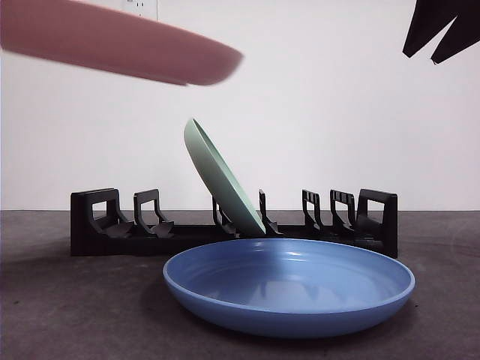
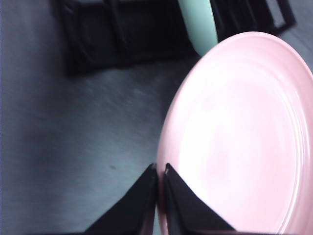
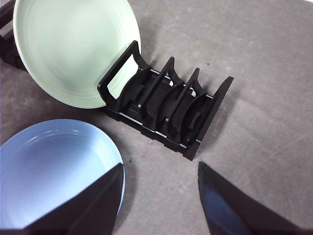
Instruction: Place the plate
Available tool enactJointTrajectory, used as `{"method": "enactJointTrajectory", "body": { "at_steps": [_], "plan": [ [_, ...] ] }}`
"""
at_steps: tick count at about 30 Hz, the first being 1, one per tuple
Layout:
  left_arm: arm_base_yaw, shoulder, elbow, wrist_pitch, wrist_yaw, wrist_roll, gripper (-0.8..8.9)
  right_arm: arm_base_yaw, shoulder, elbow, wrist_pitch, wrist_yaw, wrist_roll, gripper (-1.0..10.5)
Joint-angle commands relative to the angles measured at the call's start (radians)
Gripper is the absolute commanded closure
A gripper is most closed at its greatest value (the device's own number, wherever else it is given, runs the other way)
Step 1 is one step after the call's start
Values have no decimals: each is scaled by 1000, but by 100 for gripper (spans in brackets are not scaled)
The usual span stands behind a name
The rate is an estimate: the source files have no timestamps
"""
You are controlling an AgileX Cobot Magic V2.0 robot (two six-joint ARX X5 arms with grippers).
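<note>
My left gripper (image 2: 160, 169) is shut on the rim of a pink plate (image 2: 239, 132). In the front view the pink plate (image 1: 120, 41) hangs blurred, high at the upper left, above the black dish rack (image 1: 97, 225). A green plate (image 1: 221, 176) stands tilted in a middle slot of the rack; it also shows in the right wrist view (image 3: 73, 49) and the left wrist view (image 2: 198, 22). A blue plate (image 1: 289, 289) lies flat on the table in front of the rack. My right gripper (image 3: 161, 171) is open and empty, high above the rack's right end, seen as a black tip (image 1: 442, 30).
The rack (image 3: 166, 105) has free slots on both sides of the green plate. The table (image 1: 45, 315) is dark grey, with a white wall behind. The blue plate (image 3: 54, 166) lies close to the rack's front.
</note>
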Motion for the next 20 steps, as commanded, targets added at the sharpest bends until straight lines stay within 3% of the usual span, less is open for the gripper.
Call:
{"method": "enactJointTrajectory", "body": {
  "at_steps": [1, 9, 20],
  "plan": [
    [-14, -26, -118, 93, 64, -65, 803, 6, 8, 13, 3, -2, 11, 705],
    [-66, -32, -366, 362, 146, -187, 803, 6, 8, 13, 3, -1, 10, 705],
    [-153, 151, -412, 592, 146, -275, 803, 5, 8, 13, 3, 0, 10, 705]
  ]
}}
